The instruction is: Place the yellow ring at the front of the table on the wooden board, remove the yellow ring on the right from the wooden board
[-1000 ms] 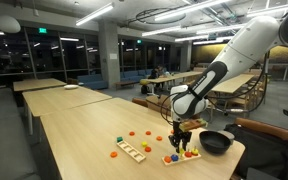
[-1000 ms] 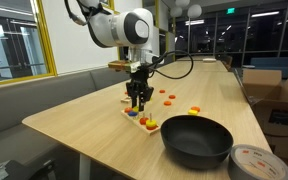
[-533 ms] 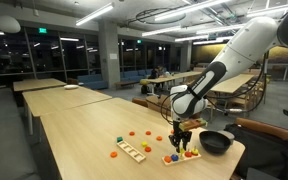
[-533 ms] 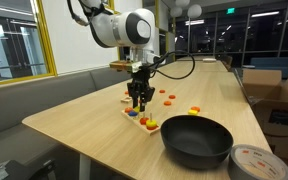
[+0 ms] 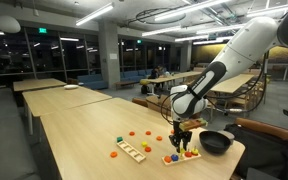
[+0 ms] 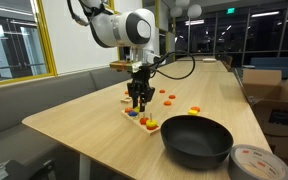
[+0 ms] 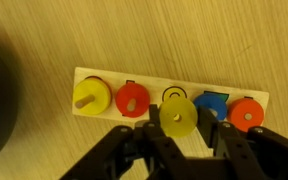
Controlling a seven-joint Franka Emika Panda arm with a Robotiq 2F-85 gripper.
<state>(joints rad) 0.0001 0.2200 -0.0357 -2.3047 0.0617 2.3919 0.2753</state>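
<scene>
In the wrist view my gripper (image 7: 178,122) is shut on a yellow ring (image 7: 177,117), held just over the near edge of the wooden board (image 7: 150,84), below a bare spot marked with a black outline. On the board, a second yellow ring (image 7: 91,97) sits on the leftmost peg, then a red ring (image 7: 132,99), a blue piece (image 7: 212,102) and an orange ring (image 7: 246,113). In both exterior views the gripper (image 5: 180,139) (image 6: 138,101) hangs straight down just above the board (image 5: 181,156) (image 6: 140,118) on the table (image 5: 84,130).
A black bowl (image 5: 217,141) (image 6: 196,140) stands beside the board near the table's end. A paler slotted board (image 5: 131,151) and loose coloured pieces (image 5: 132,133) (image 6: 169,97) lie nearby. A tape roll (image 6: 265,163) sits on the table and a cardboard box (image 6: 285,100) off the table.
</scene>
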